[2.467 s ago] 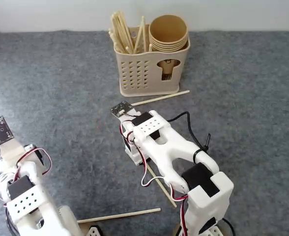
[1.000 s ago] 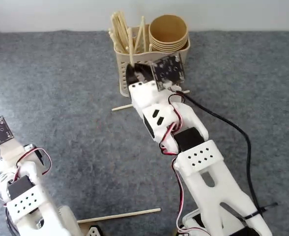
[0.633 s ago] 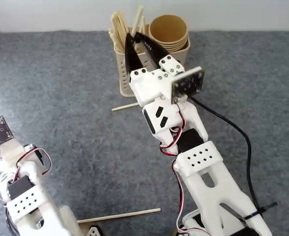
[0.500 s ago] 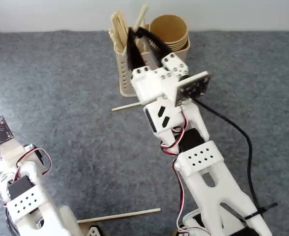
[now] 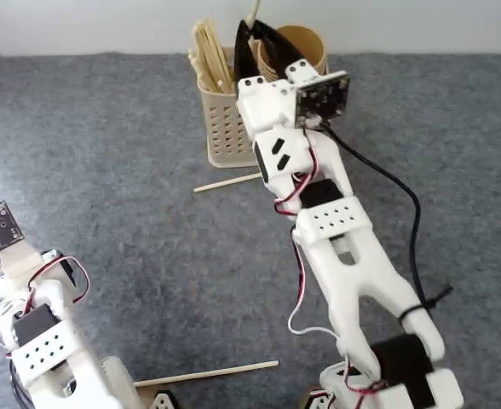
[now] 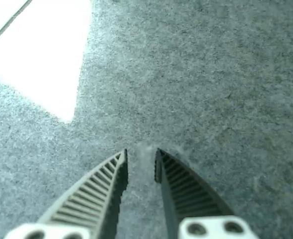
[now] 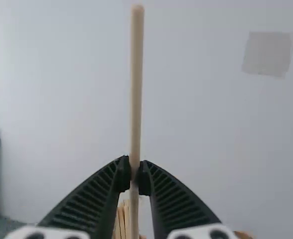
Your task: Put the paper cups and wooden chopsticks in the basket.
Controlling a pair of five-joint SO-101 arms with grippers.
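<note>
Currently the right fingers (image 5: 249, 47) are clenched on one chopstick (image 5: 252, 10), held upright directly over the basket (image 5: 231, 128). In the right wrist view the right fingers (image 7: 122, 175) pinch the chopstick (image 7: 136, 74) low on its length. Most of the stick runs out past the fingertips against a pale wall (image 7: 211, 124), and a short bit continues back between the two fingers. A few stick tops (image 7: 121, 219) show in the gap behind the grip point.

The basket stands at the far edge of the grey surface (image 5: 106, 153). A bundle of chopsticks (image 5: 210, 55) stands in the basket compartment just beside the right fingers. The paper cups (image 5: 310, 44) sit stacked in the other compartment, on the fingers' opposite side and partly hidden by them.

Two sticks lie flat on the surface. One loose chopstick (image 5: 225, 181) is by the foot of the basket, below the right fingers, its far end hidden under the right arm (image 5: 344, 256). A second loose chopstick (image 5: 206, 373) is well apart from the right fingers, down between the two arm bases.

The left arm (image 5: 37, 341) sits folded near its base. The left fingers (image 6: 120, 167) are released, a narrow gap between the tips and nothing in it, pointing at bare grey surface (image 6: 211, 74). A bright white patch (image 6: 42, 59) lies farther out past the fingertips.
</note>
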